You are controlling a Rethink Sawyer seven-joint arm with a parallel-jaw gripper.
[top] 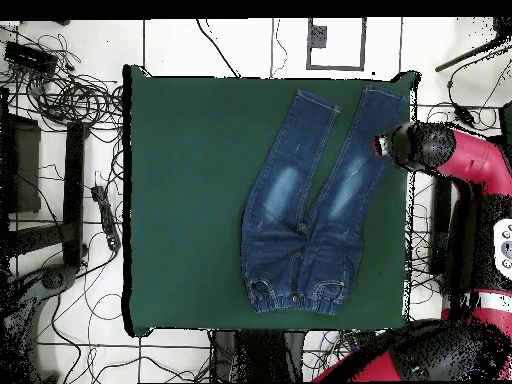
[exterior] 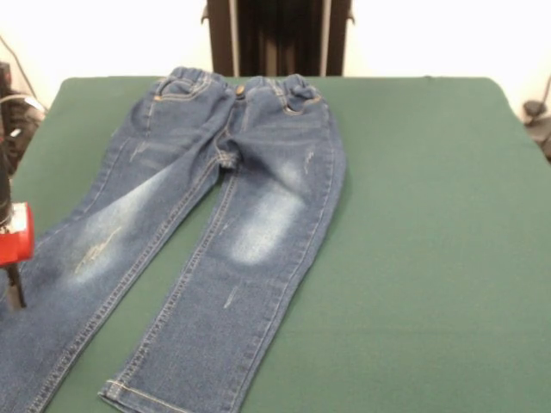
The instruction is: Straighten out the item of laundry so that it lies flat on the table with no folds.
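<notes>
Jeans (exterior: 232,198) spread flat on green table (exterior: 413,241) – cables on floor (top: 70,90); pincer (exterior: 15,288) state unclear

Front view: jeans (exterior: 215,215) left leg hem cut off by bottom edge. Gripper (exterior: 13,258) partly cropped at left edge; finger state unreadable.

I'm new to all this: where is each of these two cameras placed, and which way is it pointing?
Front view: across the table from the robot, looking over the jeans laid legs toward the camera; a red and black part of the arm shows at the left edge.
Overhead view: above, looking straight down on the table; the red arm reaches in from the right, over one jeans leg.
Both show the same jeans, table and arm, turned half round between the views.
</notes>
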